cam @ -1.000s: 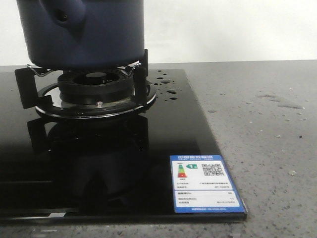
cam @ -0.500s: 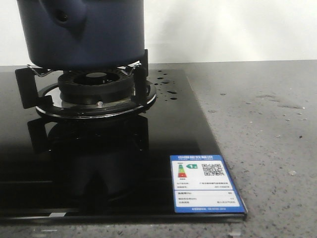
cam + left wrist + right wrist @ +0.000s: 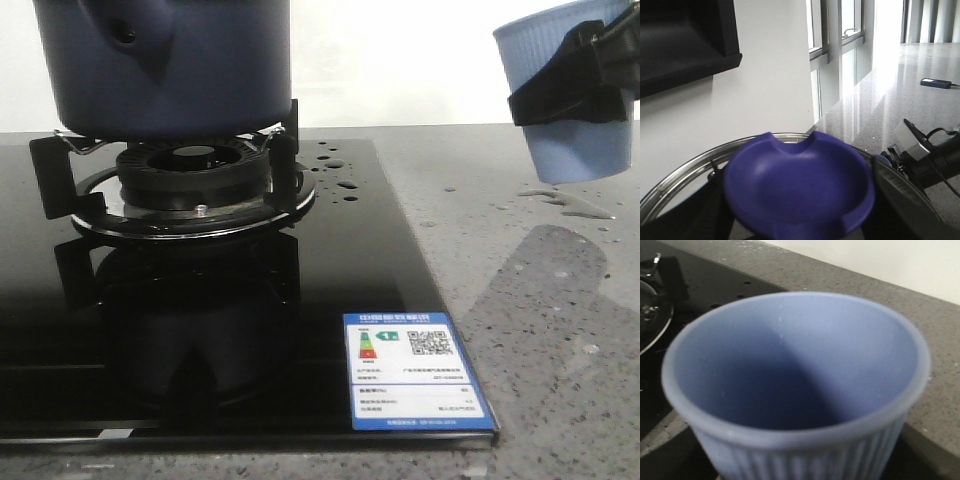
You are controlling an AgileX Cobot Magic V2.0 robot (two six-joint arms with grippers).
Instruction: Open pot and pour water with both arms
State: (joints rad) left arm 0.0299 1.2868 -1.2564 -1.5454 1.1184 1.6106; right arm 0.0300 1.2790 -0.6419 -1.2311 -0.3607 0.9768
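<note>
Looking upper left, you see the pot on the burner; wet grey counter right. Right gripper squeezes the ribbed cup. Left claw's grip: can't tell.

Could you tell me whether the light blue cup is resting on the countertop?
No, the cup hangs above the countertop, held by the right pincer.

One pot, one ribbed cup (light blue), one burner, one label sticker.

White wall behind grey speckled stone counter (wet patches far right); windows throw bright daylight across it.
</note>
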